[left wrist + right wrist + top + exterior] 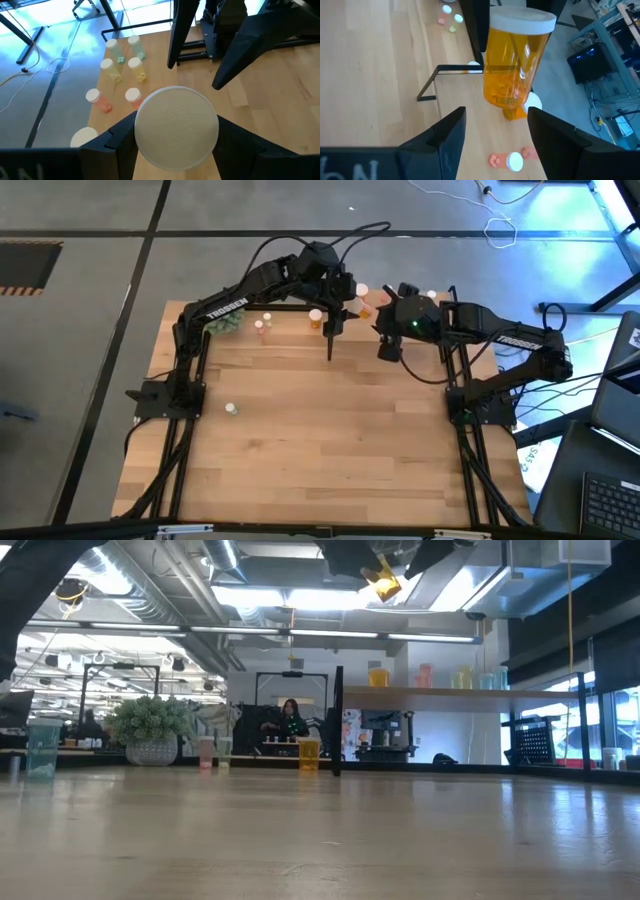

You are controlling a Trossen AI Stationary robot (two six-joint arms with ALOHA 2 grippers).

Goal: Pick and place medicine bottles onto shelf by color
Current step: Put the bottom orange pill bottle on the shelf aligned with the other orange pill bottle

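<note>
While my left gripper clamps the orange bottle at its cap, its long axis slants down toward the shelf.

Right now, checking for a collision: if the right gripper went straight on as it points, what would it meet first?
Probably the orange bottle, hanging just ahead of the open right gripper, with the shelf beyond; depth is unclear.
</note>
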